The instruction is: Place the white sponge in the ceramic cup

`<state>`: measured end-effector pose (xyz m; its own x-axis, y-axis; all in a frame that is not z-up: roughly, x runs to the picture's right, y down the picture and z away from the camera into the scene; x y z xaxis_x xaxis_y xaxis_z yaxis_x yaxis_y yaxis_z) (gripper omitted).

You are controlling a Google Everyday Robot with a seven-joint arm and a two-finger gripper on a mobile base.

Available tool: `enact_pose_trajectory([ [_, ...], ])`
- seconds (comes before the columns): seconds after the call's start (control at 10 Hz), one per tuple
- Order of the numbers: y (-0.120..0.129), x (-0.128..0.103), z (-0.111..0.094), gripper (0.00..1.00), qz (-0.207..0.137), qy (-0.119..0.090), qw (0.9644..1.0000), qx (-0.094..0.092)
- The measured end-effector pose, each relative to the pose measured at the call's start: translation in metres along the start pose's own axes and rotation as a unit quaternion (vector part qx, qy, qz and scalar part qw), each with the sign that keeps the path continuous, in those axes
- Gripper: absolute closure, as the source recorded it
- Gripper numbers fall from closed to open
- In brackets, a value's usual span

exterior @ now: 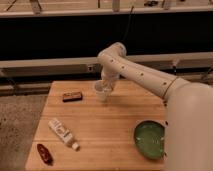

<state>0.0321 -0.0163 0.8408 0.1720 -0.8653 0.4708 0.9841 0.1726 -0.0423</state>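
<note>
The gripper (106, 86) is seen lowered at the far middle of the counter (107, 132), directly over the ceramic cup (102, 93), which stands upright just beneath and slightly left of the jaws. How far the jaws are spread cannot be told, and the white sponge cannot be made out separately; it is judged to be either held between them or already dropped in the cup, so its long axis cannot be stated. The coming move is judged to depend on that vertical alignment above the cup's mouth.
</note>
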Motion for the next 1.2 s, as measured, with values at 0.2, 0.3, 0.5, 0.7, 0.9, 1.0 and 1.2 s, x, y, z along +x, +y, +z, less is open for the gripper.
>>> enact_pose_trajectory([
  [0.2, -0.003, 0.003, 0.0, 0.66, -0.002, 0.003, 1.0, 0.002],
  [0.3, -0.004, 0.003, 0.0, 0.58, -0.003, 0.003, 1.0, 0.002],
  [0.5, -0.007, 0.005, 0.0, 0.42, -0.005, 0.005, 1.0, 0.005],
  [0.7, -0.007, 0.005, 0.0, 0.26, -0.006, 0.004, 1.0, 0.006],
  [0.9, -0.009, 0.007, 0.001, 0.2, -0.007, 0.005, 0.9999, 0.007],
  [1.0, -0.01, 0.007, 0.001, 0.2, -0.008, 0.006, 0.9999, 0.007],
  [1.2, -0.012, 0.008, 0.0, 0.2, -0.009, 0.008, 0.9999, 0.008],
])
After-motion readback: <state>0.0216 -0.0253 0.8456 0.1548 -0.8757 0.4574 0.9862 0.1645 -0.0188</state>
